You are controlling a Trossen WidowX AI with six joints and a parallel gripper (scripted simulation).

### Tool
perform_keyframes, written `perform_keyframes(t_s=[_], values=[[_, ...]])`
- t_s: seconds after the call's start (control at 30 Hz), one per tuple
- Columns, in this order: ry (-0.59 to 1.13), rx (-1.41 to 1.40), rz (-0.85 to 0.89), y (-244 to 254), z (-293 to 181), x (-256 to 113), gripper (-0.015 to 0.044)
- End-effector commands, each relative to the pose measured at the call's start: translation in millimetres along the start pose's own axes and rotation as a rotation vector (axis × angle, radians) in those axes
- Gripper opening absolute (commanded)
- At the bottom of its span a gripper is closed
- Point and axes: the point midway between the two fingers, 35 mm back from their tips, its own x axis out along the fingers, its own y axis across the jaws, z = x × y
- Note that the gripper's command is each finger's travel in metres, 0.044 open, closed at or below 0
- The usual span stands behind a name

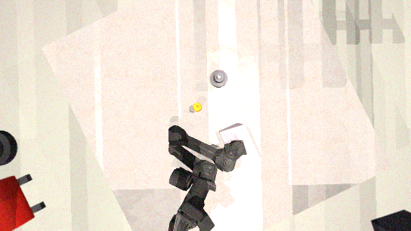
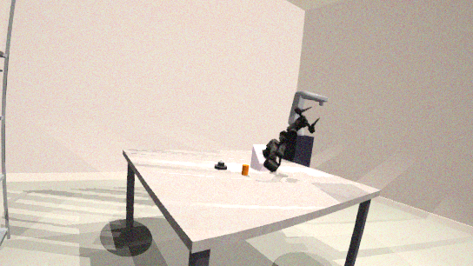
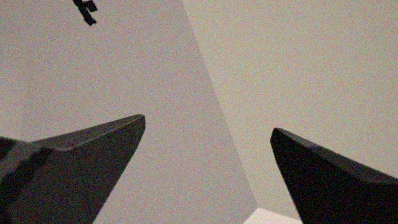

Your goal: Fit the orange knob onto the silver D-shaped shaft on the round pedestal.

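Note:
The orange knob [image 1: 197, 107] [image 2: 245, 169] stands on the table, apart from the pedestal, looking yellow from above. Its underside and hole are hidden. The round grey pedestal [image 1: 212, 81] [image 2: 221, 167] stands farther up in the top view and to the knob's left in the exterior view. The shaft [image 1: 219, 77] shows as a small bright spot at its centre; its flat side cannot be made out. My gripper [image 2: 316, 113] [image 3: 208, 127] is open and empty, raised high and pointing away from the knob and pedestal. Its fingertips are not visible in the top view.
A white block [image 1: 233, 134] [image 2: 257, 158] stands on the table [image 2: 217, 196] close beside the arm, to the right of the knob. A grey post with a bent top [image 2: 309, 95] rises behind the arm. A red object [image 1: 15, 198] lies at the lower left, off the table.

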Motion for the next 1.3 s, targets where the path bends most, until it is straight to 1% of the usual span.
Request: perform_keyframes(t_s=[0.0, 0.03, 0.1, 0.2, 0.3, 0.47, 0.63, 0.8, 0.97, 1.1, 1.27], values=[[0.000, 0.000, 0.000, 0, 0, 0, 0.0426], [-0.009, -0.003, -0.008, -2, 2, 1, 0.0440], [-0.075, -0.023, -0.074, -16, 17, 5, 0.0440], [-0.205, -0.064, -0.244, -54, 48, 8, 0.0440], [-0.304, -0.100, -0.439, -95, 72, 0, 0.0440], [-0.394, -0.145, -0.807, -168, 96, -32, 0.0440], [-0.383, -0.164, -1.204, -234, 95, -86, 0.0440], [-0.271, -0.154, -1.606, -281, 73, -154, 0.0440], [-0.063, -0.106, -1.988, -303, 33, -228, 0.0440], [0.172, -0.045, -2.261, -300, -5, -284, 0.0440], [0.536, 0.069, -2.546, -272, -54, -345, 0.0440]])
